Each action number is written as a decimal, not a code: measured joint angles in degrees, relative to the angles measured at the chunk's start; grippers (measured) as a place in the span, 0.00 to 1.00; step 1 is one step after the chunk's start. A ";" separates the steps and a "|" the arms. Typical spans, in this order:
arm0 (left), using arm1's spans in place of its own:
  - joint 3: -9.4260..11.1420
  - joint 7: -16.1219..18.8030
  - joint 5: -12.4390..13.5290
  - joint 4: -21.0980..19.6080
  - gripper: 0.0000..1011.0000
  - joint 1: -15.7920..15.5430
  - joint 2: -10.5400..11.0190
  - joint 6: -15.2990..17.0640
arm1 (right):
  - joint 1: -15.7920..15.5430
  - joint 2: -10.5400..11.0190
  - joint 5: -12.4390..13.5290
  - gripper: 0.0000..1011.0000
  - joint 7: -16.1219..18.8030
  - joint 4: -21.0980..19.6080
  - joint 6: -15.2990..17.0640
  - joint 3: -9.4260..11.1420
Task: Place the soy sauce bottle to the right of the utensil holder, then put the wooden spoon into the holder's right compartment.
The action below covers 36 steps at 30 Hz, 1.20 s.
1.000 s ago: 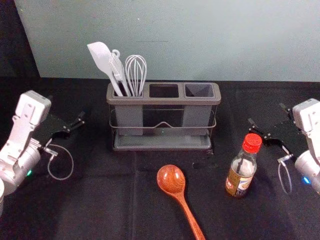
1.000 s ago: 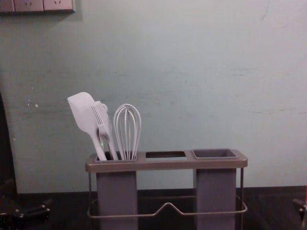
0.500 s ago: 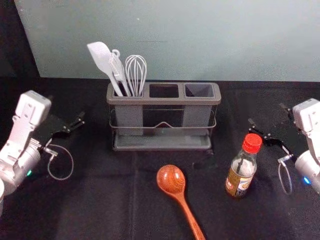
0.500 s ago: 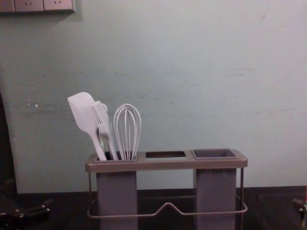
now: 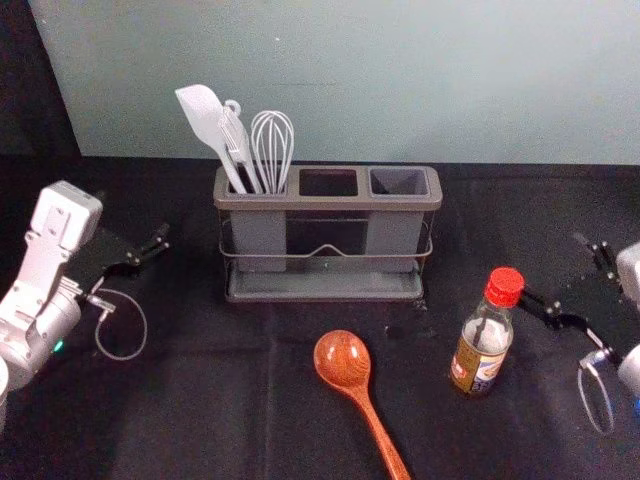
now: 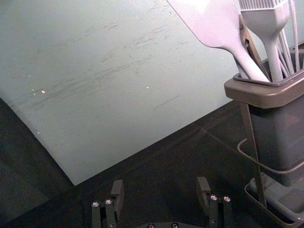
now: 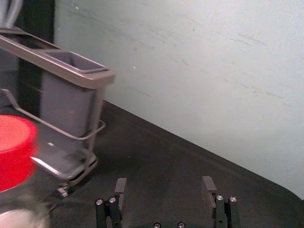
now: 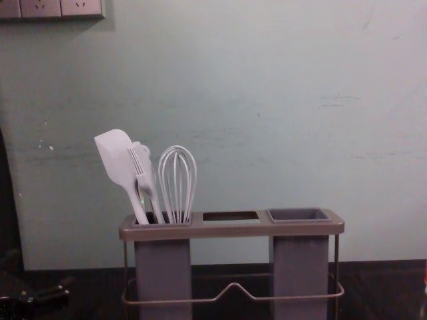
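Head view crops the spoon handle (image 5: 381,435), right gripper (image 5: 563,270) open beside the bottle (image 5: 483,345).

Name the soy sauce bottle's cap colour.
The cap is red, showing best in the head view.

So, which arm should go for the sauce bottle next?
Probably the right: the right gripper is open, close by the bottle. The left gripper, also open, is farther off, left of the holder.

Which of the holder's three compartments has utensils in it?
The left compartment: the white spatula, brush and whisk stand in it, while none stand in the middle compartment or right compartment.
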 joint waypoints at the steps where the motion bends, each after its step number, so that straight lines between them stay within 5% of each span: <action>1: 0.00 0.00 0.00 0.00 0.99 0.00 0.00 0.00 | -0.89 0.39 0.01 0.99 -0.04 -0.92 -0.01 0.32; 13: 0.00 0.00 0.00 0.00 0.99 0.00 0.00 0.00 | -13.40 6.64 1.93 0.99 -0.90 -13.42 1.03 7.20; 21: 0.00 0.00 0.00 0.00 0.99 0.00 0.00 0.00 | -18.79 10.33 5.74 0.99 2.59 -18.85 3.25 11.87; 28: 0.00 0.00 0.00 0.00 0.99 0.00 0.00 0.00 | -20.60 10.71 11.93 0.99 8.36 -20.20 2.26 14.10; 36: 0.00 0.00 0.00 0.00 0.99 0.00 0.00 0.00 | -19.01 8.40 17.87 0.99 15.99 -18.92 -0.22 13.23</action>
